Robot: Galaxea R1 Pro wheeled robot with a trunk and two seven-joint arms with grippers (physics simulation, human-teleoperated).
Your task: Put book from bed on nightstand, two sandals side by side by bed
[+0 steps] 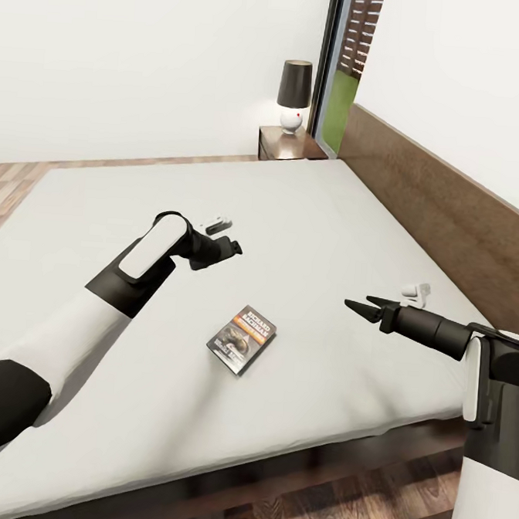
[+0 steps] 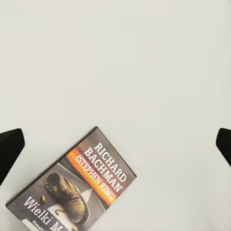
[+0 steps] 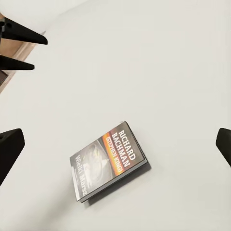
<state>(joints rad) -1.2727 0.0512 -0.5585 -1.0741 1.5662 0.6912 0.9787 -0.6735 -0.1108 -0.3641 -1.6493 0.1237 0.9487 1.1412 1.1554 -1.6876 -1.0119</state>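
Book (image 1: 241, 339) lying flat on bed (image 1: 101, 202) near its side edge, between left gripper (image 1: 233, 248) and right gripper (image 1: 363, 305), both spread apart, empty.

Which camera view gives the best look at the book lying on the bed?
The right wrist view: the whole book shows there, flat on the mattress, cover readable. The left wrist view is closer, but the picture's edge cuts the book off. The head view shows it small, between the two grippers.
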